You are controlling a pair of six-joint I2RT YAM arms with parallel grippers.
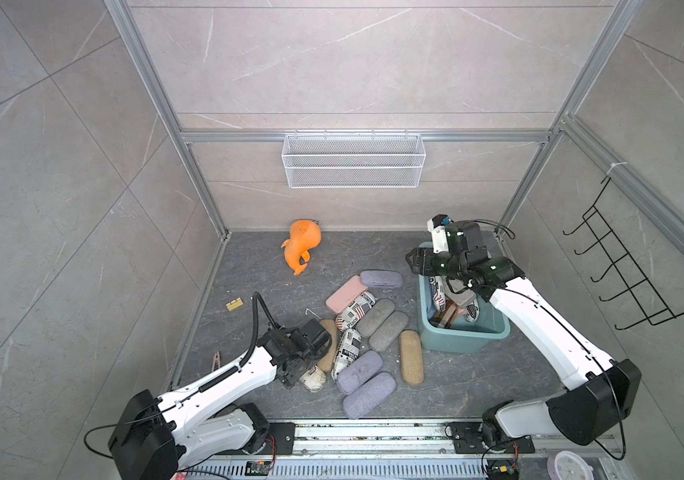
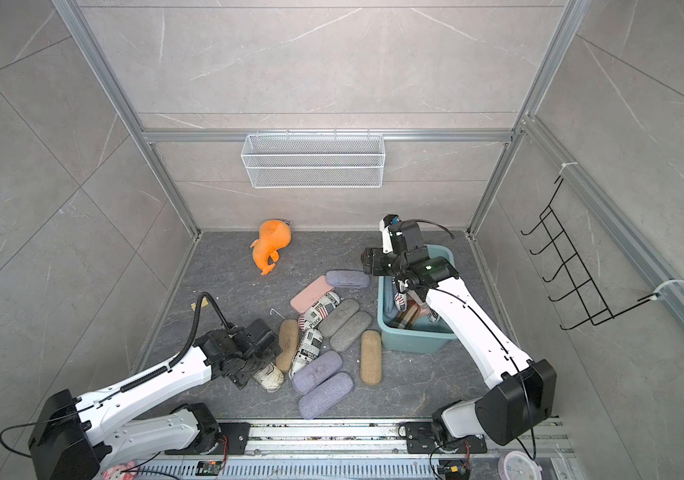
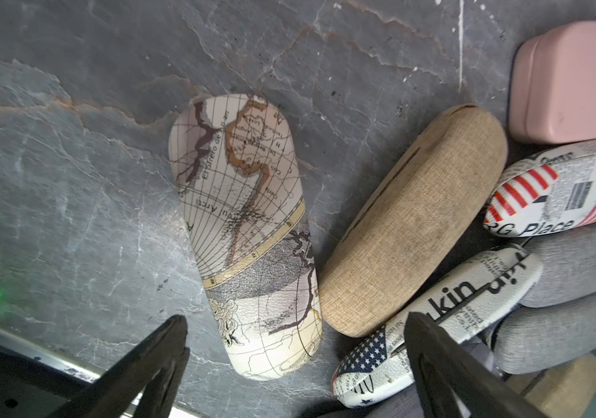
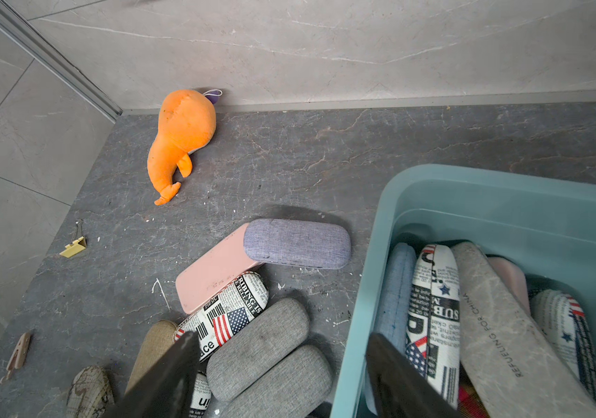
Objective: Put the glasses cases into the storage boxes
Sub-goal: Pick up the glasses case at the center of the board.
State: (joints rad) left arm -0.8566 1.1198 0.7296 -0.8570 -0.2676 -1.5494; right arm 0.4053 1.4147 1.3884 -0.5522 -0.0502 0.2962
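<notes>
With jaws spread and empty, the left gripper [image 3: 294,318] hovered over a map-print case [image 3: 246,235] lying on the table [image 3: 72,144], probably light, stiff and slick, best pinched across its narrow middle, while the right gripper [image 4: 282,336], also parted and empty, hung at the tub [image 4: 470,181] rim.

The left arm [image 1: 224,378] reaches low and forward from its base. Its wrist is bent so that the left end effector [image 3: 296,322] points steeply downward, and the dark fingers [image 3: 166,347] are spread wide with nothing gripped. The right arm [image 1: 540,328] slopes up and forward, its forearm angled inward. The right end effector [image 4: 284,338] hangs higher and is tilted down, its jaws parted and empty.
</notes>
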